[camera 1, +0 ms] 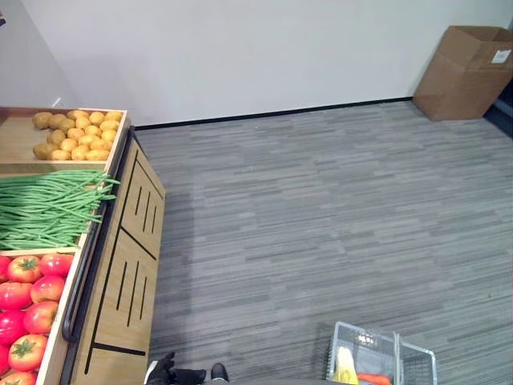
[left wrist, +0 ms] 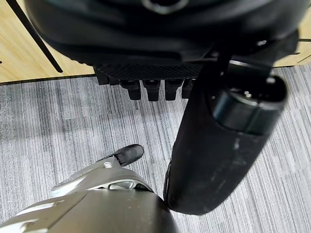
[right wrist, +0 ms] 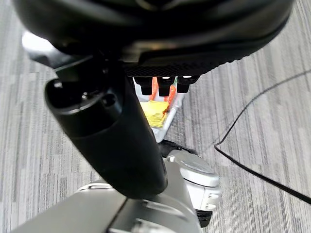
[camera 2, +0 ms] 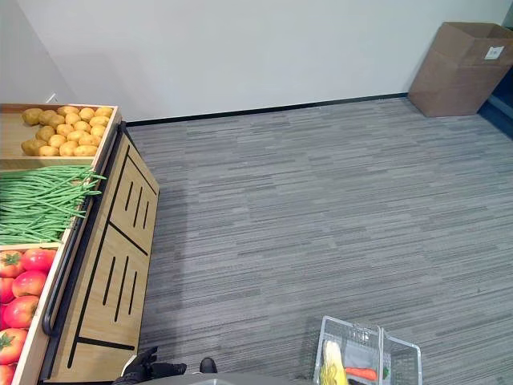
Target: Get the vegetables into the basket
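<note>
Standing beside a produce stand (camera 1: 120, 265) with a wire basket (camera 1: 383, 353) on the floor.

Left to right: tomatoes (camera 1: 28, 293), green beans (camera 1: 48, 207) and potatoes (camera 1: 76, 135) fill the stand; the left hand (left wrist: 160, 53) hangs fingers spread, holding nothing; the right hand (right wrist: 146, 43) hangs likewise above the basket, which holds corn (camera 1: 345, 367) and a carrot (camera 1: 373, 378). A cardboard box (camera 1: 465, 70) stands far right.

No readable text is showing anywhere; a white label is sitting on the cardboard box (camera 1: 463, 70), far from the left robot hand (camera 1: 163, 370), its print too small to read.
</note>
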Tool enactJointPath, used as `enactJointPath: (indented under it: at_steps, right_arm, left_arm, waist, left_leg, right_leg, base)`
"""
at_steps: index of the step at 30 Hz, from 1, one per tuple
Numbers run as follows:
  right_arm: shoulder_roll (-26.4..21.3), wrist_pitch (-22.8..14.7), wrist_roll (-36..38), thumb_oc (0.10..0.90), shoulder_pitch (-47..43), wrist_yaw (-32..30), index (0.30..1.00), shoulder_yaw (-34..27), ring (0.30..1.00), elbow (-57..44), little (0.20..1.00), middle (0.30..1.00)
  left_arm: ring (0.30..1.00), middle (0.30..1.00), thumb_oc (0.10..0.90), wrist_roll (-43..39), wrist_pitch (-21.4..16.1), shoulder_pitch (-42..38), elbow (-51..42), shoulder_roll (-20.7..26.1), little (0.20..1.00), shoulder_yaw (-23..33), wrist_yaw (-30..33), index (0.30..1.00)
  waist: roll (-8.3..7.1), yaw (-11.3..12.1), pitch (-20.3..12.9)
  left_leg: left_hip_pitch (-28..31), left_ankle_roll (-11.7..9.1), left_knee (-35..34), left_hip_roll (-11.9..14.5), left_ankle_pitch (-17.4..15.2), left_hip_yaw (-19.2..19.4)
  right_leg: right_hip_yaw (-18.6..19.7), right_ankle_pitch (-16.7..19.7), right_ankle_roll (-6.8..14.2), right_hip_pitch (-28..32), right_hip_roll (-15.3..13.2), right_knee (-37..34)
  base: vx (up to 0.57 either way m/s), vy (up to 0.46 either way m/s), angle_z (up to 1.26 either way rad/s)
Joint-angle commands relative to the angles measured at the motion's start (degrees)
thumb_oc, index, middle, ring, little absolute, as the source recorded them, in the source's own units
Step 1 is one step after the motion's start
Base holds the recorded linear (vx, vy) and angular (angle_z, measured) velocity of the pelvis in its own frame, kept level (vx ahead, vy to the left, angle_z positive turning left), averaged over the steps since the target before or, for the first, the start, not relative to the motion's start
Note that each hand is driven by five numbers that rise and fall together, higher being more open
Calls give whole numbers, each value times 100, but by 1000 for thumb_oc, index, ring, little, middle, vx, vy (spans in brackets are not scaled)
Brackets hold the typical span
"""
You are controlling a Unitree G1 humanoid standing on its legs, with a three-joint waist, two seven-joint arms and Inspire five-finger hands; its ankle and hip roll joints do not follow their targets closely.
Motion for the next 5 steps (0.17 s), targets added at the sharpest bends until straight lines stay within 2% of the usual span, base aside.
enactJointPath:
  at_steps: [1,5]
  right_arm:
    - [84,6,399,900,-136,209,1000,54,1000,234,1000,1000]
    - [319,67,623,900,-162,190,1000,27,1000,329,1000,1000]
  left_arm:
    - [1000,1000,900,194,151,66,508,-185,1000,-183,-143,1000]
    - [1000,1000,900,63,161,21,540,-280,1000,-254,-156,1000]
  waist:
    - [-84,109,-131]
    - [-48,91,-187]
  left_leg:
    - [429,-143,12,41,-534,-357]
    - [430,-131,12,22,-540,-388]
  right_leg:
    - [-100,141,39,-316,-36,83]
    - [-128,120,36,-318,-56,153]
  base:
    - [0,0,0]
    - [-7,33,3]
